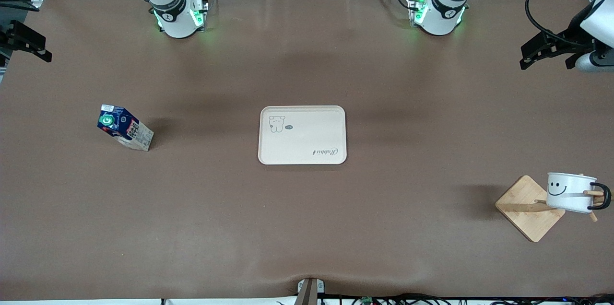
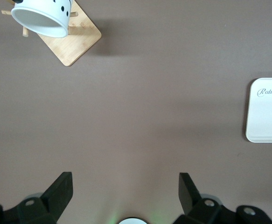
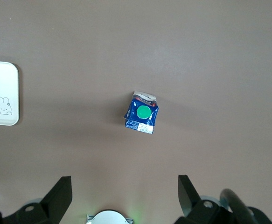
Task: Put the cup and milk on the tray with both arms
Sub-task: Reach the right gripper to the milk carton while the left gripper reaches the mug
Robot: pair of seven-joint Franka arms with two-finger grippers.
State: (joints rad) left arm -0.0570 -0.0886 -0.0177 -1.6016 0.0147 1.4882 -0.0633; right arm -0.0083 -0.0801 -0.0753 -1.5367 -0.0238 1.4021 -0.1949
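a: what lies on the table, and does anything crowd it?
b: 3 task items, well apart. the tray (image 1: 302,135) sits flat mid-table. the milk (image 1: 123,127) stands upright on the brown table (image 1: 307,228) toward the right arm's end, nothing near it. the cup (image 1: 570,192) hangs tilted on a peg of the wooden stand (image 1: 529,208), toward the left arm's end and nearer the front camera than the tray.

a: how are the 2 arms posed?
b: the left gripper (image 2: 125,198) is raised at the table's edge at its own end, over bare cloth, pointing down, its fingers spread and holding nothing. the right gripper (image 3: 124,198) is raised at the opposite edge, looking down on the milk, fingers likewise spread and empty. neither touches an item.
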